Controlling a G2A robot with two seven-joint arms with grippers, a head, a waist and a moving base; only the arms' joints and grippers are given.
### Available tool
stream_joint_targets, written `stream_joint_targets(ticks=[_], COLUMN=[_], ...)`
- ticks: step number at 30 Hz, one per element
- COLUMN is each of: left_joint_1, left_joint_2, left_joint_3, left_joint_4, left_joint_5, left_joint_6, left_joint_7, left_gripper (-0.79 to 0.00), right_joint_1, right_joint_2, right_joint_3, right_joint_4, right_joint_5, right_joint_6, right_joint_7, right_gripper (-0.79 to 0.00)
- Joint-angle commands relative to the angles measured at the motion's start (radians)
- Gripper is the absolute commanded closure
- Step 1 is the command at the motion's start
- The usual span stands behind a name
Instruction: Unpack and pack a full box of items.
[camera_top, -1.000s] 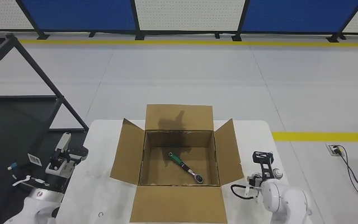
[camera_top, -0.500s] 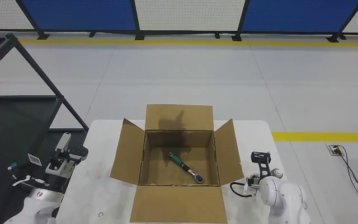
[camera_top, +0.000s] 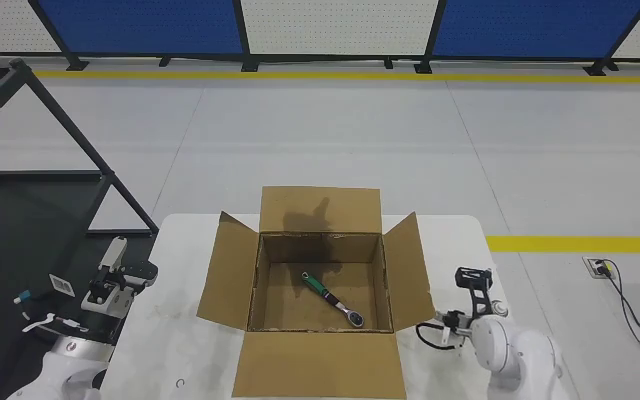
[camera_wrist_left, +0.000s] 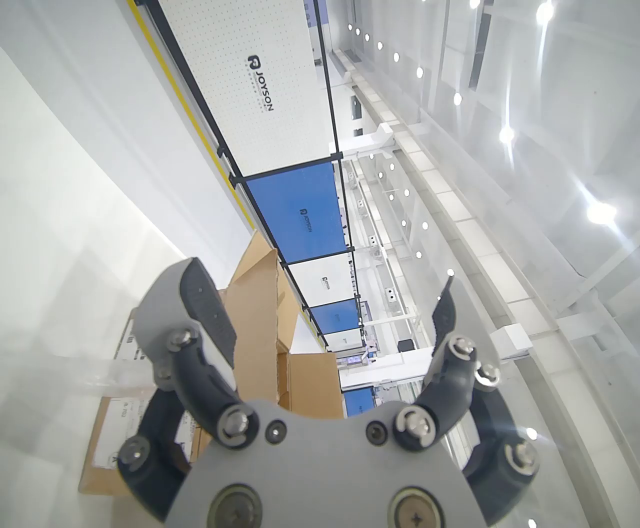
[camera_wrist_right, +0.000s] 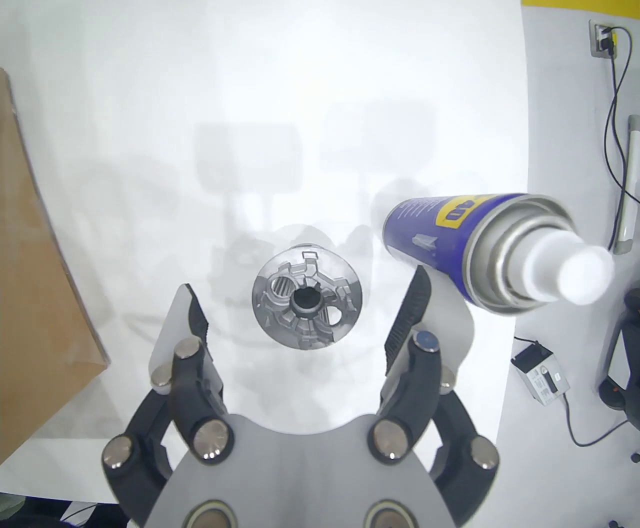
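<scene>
Directly beneath the right gripper (camera_wrist_right: 305, 282), whose jaws stand wide apart and hold nothing, a round metal part (camera_wrist_right: 306, 300) sits on the white table (camera_wrist_right: 150, 100), a blue spray can (camera_wrist_right: 450, 230) just beside it.

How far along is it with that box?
Seemingly done: a spray can and a metal part sit on the table beside the box. In hand: nothing; the right gripper hovers open-fingered over the metal part. Left: a ratchet wrench lies in the box, if it is unpacking.
</scene>
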Motion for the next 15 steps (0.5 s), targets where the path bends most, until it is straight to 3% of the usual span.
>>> stream_joint_targets(ticks=[1, 7, 15], left_joint_1=[0.000, 0.000, 0.000], left_joint_2=[0.000, 0.000, 0.000], left_joint_3=[0.000, 0.000, 0.000], left_joint_4=[0.000, 0.000, 0.000], left_joint_5=[0.000, 0.000, 0.000], left_joint_6=[0.000, 0.000, 0.000], left_joint_7=[0.000, 0.000, 0.000], left_gripper=[-0.785, -0.785, -0.785], right_joint_1=[-0.026, -0.125, -0.211], right_joint_2=[0.002, 0.008, 0.016], right_joint_3=[0.018, 0.077, 0.145], right_joint_4=[-0.081, -0.359, -0.572], right_joint_5=[0.020, 0.130, 0.365], right_joint_6=[0.005, -0.013, -0.081], right_joint_7=[-0.004, 0.019, -0.012], right_gripper=[-0.763, -0.785, -0.785])
